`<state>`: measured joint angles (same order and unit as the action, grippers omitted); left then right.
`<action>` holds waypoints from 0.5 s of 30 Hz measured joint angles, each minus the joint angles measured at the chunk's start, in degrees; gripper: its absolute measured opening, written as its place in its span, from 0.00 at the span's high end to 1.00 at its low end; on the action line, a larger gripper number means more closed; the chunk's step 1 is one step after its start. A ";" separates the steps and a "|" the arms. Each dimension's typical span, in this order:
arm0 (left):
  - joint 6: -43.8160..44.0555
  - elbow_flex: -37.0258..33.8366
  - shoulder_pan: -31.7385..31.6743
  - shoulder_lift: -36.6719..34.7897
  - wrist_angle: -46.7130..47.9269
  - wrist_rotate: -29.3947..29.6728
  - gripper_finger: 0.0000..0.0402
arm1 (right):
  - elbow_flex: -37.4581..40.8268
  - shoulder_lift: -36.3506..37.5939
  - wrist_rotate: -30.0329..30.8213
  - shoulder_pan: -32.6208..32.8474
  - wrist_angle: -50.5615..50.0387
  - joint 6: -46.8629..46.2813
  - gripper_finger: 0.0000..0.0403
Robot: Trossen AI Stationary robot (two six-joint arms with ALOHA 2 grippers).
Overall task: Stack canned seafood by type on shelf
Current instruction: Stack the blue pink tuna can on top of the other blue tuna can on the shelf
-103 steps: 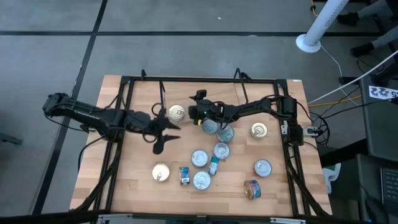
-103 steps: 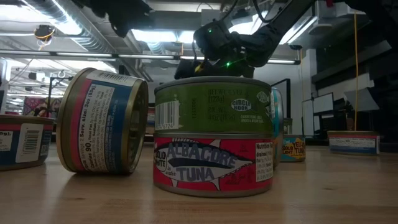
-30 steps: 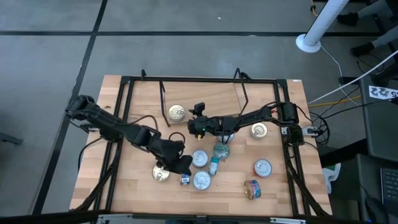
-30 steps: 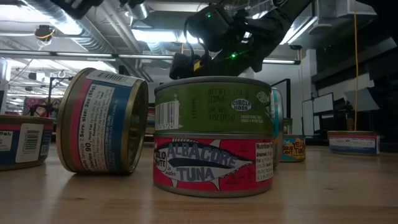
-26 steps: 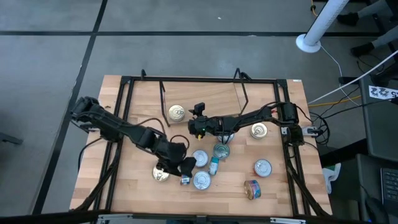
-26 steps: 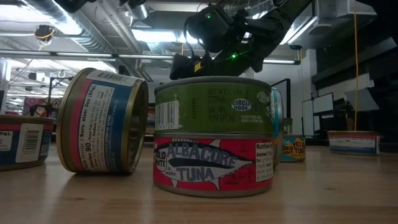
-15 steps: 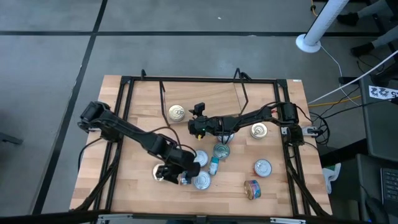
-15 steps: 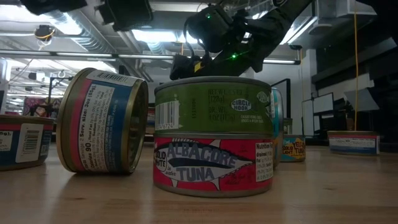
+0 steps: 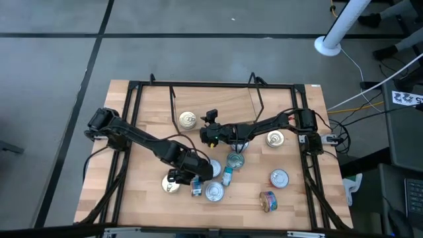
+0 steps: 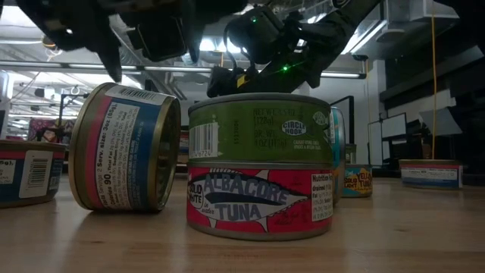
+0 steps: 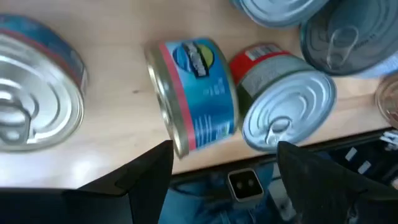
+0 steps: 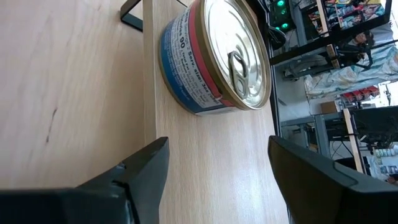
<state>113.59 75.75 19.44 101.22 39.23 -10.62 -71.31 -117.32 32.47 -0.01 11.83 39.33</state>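
Several tins lie scattered over the near half of the table. A blue tin [image 9: 196, 188] [image 11: 196, 93] [image 10: 125, 148] lies on its side. To its right a green tin [image 10: 259, 129] sits on a red tuna tin [image 10: 259, 201], the same stack as [image 11: 286, 118]. My left gripper [image 9: 193, 180] [image 11: 225, 148] hangs open just above the blue tin, a finger on either side. My right gripper [image 9: 202, 133] [image 12: 217, 143] is open and holds nothing; it points at a blue-and-red tin [image 9: 188, 119] [image 12: 214, 59] standing upright on the shelf board [image 12: 205, 168] [image 9: 218, 102].
Around the blue tin are a gold-lidded tin [image 9: 170, 184] [image 11: 31, 106] to the left and silver-lidded tins [image 9: 235, 160] further in. More tins [image 9: 275, 138], [image 9: 279, 178] and a multicoloured one on its side [image 9: 268, 201] are to the right. Black rails [image 9: 132, 132] edge the table.
My left gripper has moved toward the table's near edge and come down over the blue tin on its side; its fingers now show at the top of the low view. The tins have stayed where they were.
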 joint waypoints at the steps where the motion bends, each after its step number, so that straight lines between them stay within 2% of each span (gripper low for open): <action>1: -0.01 0.00 0.02 0.40 0.00 0.01 0.31 | 0.00 0.00 0.00 0.00 0.00 0.01 0.32; 15: -2.62 0.00 0.39 4.35 -0.87 0.47 0.31 | 0.02 0.00 -0.09 0.00 -0.75 -0.26 0.32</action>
<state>110.97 75.75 19.84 105.57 38.36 -10.15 -71.29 -117.32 32.38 -0.01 11.08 39.07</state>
